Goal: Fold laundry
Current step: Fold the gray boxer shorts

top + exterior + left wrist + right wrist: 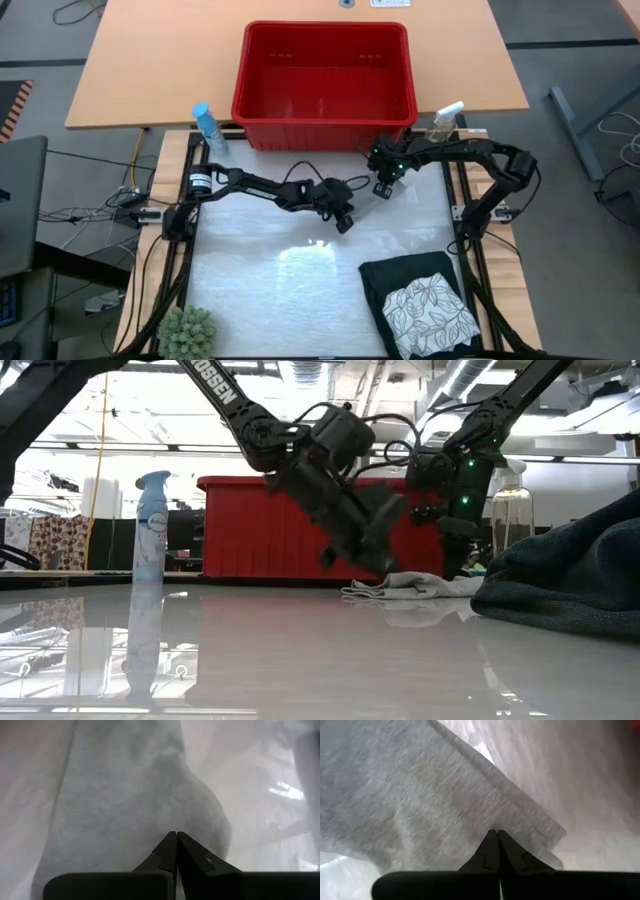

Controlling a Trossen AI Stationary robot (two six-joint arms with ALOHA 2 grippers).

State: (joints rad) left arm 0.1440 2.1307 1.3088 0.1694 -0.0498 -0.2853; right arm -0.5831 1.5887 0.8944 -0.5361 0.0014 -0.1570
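Note:
A small grey cloth (410, 586) lies low and rumpled on the white table, toward the far middle. It fills about half of the left wrist view (125, 805) and of the right wrist view (420, 795). My left gripper (345, 224) is shut and slants down just over the cloth (380, 560). My right gripper (382, 190) is shut and points steeply down at the cloth near one corner (559, 833). At the near right, a dark cloth lies folded on the table, with a white leaf-print cloth (430, 312) folded on top. My left gripper has its shut tips (176, 836) close over the grey cloth's surface, slanting down from the table's left. I cannot tell whether they touch it. My right gripper has its shut tips (495, 833) at the cloth's flat top, a little in from a corner, coming from above. I cannot tell whether they press on it.
A red plastic basket (325, 75) stands just beyond the table's far edge. A blue spray can (207, 125) stands at the far left corner and a clear spray bottle (447, 118) at the far right. A small green plant (188, 333) sits at the near left corner.

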